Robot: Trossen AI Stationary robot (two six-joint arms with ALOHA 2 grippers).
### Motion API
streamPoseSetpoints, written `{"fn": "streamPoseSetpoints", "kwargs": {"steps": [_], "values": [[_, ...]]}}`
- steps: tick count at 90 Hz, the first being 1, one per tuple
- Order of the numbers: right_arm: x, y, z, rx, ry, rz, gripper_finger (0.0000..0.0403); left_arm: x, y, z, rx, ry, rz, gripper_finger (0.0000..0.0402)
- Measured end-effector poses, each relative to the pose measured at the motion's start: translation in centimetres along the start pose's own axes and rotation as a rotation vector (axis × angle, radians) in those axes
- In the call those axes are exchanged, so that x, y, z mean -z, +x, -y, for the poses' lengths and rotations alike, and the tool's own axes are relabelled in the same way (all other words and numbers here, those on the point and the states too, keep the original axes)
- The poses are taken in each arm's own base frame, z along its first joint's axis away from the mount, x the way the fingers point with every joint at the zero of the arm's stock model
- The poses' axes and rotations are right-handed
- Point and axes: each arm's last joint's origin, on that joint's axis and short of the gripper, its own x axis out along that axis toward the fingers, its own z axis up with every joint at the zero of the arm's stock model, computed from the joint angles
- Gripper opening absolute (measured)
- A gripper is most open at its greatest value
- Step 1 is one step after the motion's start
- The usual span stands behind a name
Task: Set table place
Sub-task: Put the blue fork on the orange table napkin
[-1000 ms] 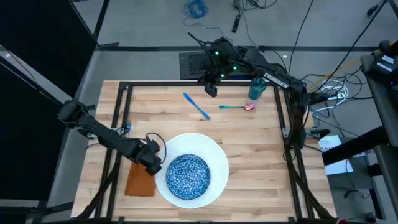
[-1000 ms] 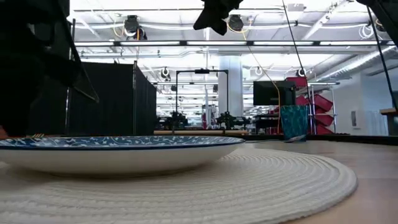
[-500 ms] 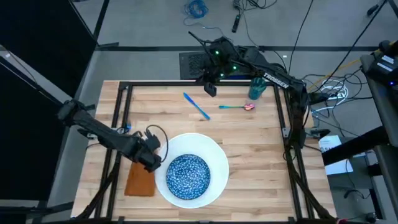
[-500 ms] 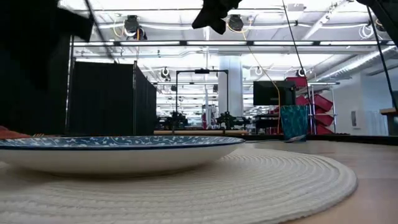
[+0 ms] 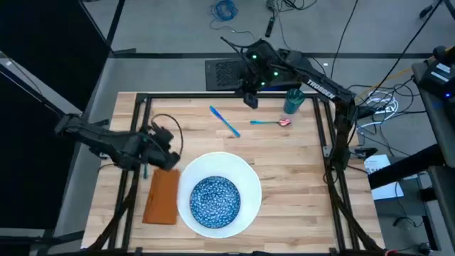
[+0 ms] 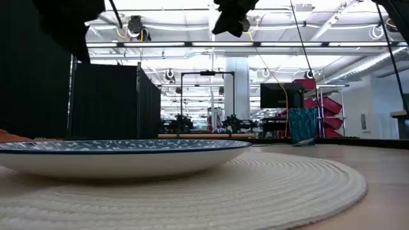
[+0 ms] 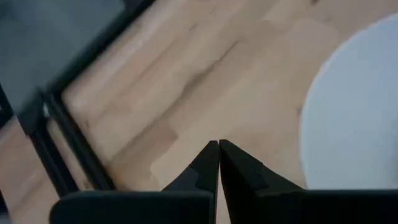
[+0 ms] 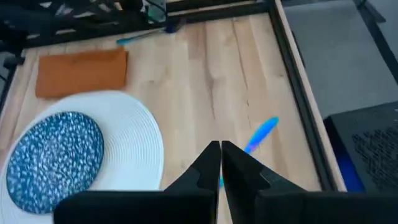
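Left end effector (image 5: 165,146) hangs over the desk (image 5: 284,178) near its left edge, fingers pressed together and holding nothing, just above the orange napkin (image 5: 162,197). I see the right end effector (image 5: 249,97), also pinched shut and empty, at the far edge near the blue knife (image 5: 225,121). The plate (image 5: 214,200) sits on the white placemat (image 5: 245,174). My worry: reaching for cutlery with the fingers unopened would shove it away.

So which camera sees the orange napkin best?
The high view: the whole orange napkin lies flat on the table, left of the white placemat. The right wrist view shows it too, farther off. The low view catches only a sliver at the picture's edge. The left wrist view misses it.
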Motion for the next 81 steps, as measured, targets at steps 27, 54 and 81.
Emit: {"fn": "streamPoseSetpoints", "kwargs": {"steps": [27,54,81], "values": [[1.0,-1.8,-0.2,-0.009,-0.048,-0.056,0.0,-1.2,0.7,-4.0,0.137,-0.211,-0.037,0.0],[2.1,-2.0,-0.4,-0.043,-0.036,-0.16,0.0,-1.9,1.6,-4.6,0.196,-0.291,-0.164,0.0],[2.4,-1.1,0.0,-0.168,-0.089,-0.113,0.0,-0.2,5.9,-4.3,-0.095,-0.268,-0.344,0.0]]}}
